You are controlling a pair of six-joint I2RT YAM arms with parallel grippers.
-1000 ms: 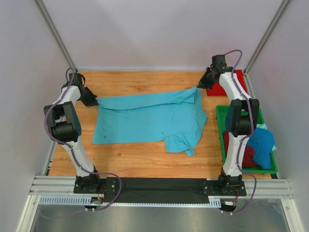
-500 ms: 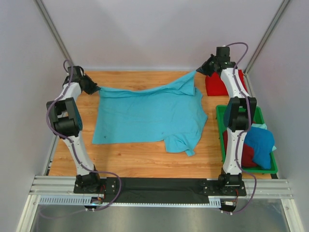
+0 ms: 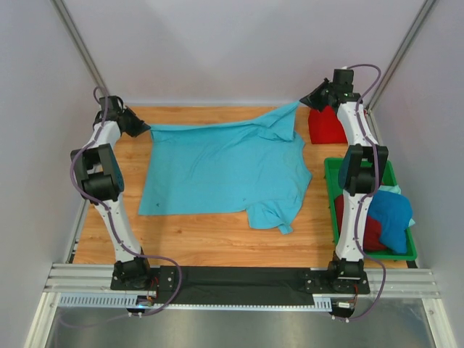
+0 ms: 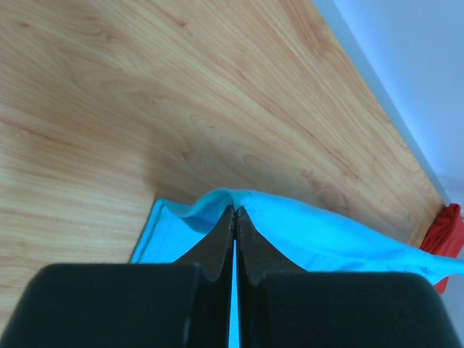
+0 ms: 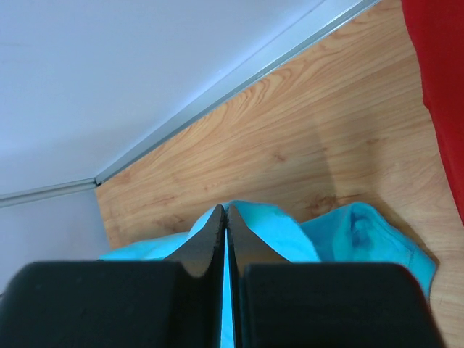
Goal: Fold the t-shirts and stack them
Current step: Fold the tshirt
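Wood table (image 3: 217, 232), pale walls (image 3: 239, 51) on three sides. Turquoise shirt (image 3: 225, 170) spread over the table centre, its near right part rumpled. Green tray (image 3: 330, 168) at the right edge holds a blue shirt (image 3: 391, 214) lying on a dark red shirt (image 3: 371, 235). Red shirt (image 3: 326, 127) folded in the far right corner, beyond the tray. Left gripper (image 3: 145, 129) clamped on the turquoise shirt's far left corner, right gripper (image 3: 308, 104) clamped on its far right corner. The far edge is raised between them, the rest lying on the wood
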